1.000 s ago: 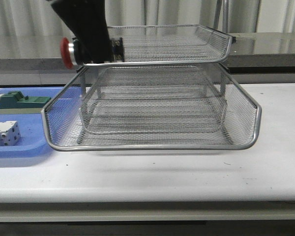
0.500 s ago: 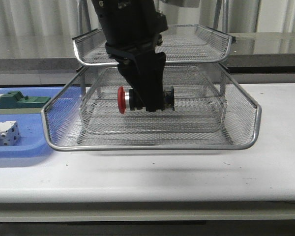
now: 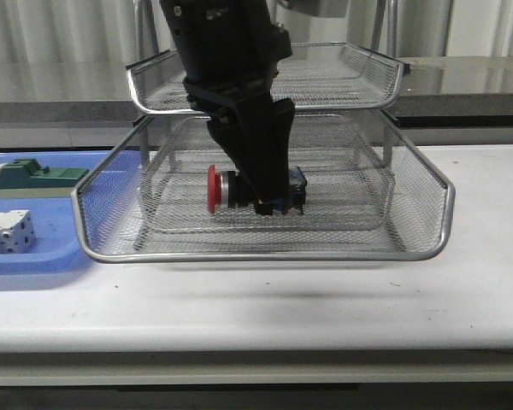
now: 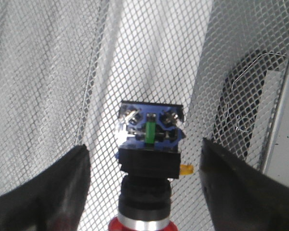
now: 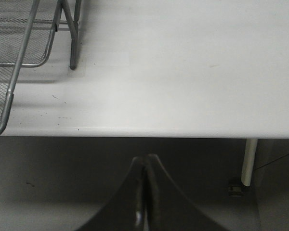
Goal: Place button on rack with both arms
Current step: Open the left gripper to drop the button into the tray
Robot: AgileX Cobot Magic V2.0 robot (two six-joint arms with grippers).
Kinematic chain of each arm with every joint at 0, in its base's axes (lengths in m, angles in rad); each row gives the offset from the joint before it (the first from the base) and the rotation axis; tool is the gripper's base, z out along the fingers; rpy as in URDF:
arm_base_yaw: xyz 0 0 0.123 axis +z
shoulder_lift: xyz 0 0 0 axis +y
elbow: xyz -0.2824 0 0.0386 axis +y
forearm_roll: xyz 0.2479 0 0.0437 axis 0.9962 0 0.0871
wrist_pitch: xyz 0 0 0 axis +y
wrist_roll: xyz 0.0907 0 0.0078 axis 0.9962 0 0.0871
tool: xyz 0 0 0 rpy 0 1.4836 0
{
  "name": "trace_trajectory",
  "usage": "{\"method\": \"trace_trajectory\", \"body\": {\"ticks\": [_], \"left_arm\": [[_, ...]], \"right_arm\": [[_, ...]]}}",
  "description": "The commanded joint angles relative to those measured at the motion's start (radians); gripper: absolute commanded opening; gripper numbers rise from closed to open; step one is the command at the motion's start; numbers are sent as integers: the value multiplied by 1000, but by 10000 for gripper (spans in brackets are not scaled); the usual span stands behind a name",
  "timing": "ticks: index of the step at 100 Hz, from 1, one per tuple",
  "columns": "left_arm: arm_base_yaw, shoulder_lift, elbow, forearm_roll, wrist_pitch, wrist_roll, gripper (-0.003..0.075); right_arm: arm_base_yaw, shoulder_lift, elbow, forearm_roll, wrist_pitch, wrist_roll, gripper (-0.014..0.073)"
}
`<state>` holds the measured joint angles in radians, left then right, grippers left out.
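- On the far left I see the blue tray [image 3: 34, 256] with a green block [image 3: 36, 178] and a white-grey block [image 3: 7, 232]; neither has moved over the last second.
- My left gripper [image 3: 258, 184] has gone, within that second, from the rack's [image 3: 265, 254] top-left corner down into the middle tier, and in the last half second a little lower.
- The button [image 3: 229, 188] now lies on its side, red head pointing left, on or just above the middle tier's mesh; I cannot tell for certain that it touches.
- In the left wrist view the fingers [image 4: 48, 192] stand spread wide, with clear gaps either side of the button [image 4: 150, 144]. I judge it released, where half a second ago the front view suggests it was carried.
- So the placing looks essentially done; what's left, I judge, is backing the arm out without catching the upper tier.
- My right gripper [image 5: 145, 202] hangs off the table's [image 5: 183, 72] near edge, fingers pressed together on nothing.
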<state>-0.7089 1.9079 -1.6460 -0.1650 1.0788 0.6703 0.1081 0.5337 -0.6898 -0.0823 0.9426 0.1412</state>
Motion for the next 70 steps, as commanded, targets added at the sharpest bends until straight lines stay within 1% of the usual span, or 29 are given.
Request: {"method": "trace_trajectory", "body": {"ticks": [1,9,31,46,58,70], "left_arm": [[-8,-55,-23,-19,-27,-12,484],[-8,-57,-32,-19,-15,-20,484],[-8,-70,-128,-23,102,-84,483],[7,-109,-156,-23,131,-124,480],[51,-151,-156,-20,156,-172,479],[121,-199,-153,-20,162,-174,465]], "right_arm": [[0,2,-34,-14,-58,-4,-68],[0,2,-34,-14,-58,-4,-68],[0,2,-34,-14,-58,-4,-68],[0,2,-34,-14,-58,-4,-68],[0,2,-34,-14,-58,-4,-68],[0,2,-34,-14,-58,-4,-68]]}}
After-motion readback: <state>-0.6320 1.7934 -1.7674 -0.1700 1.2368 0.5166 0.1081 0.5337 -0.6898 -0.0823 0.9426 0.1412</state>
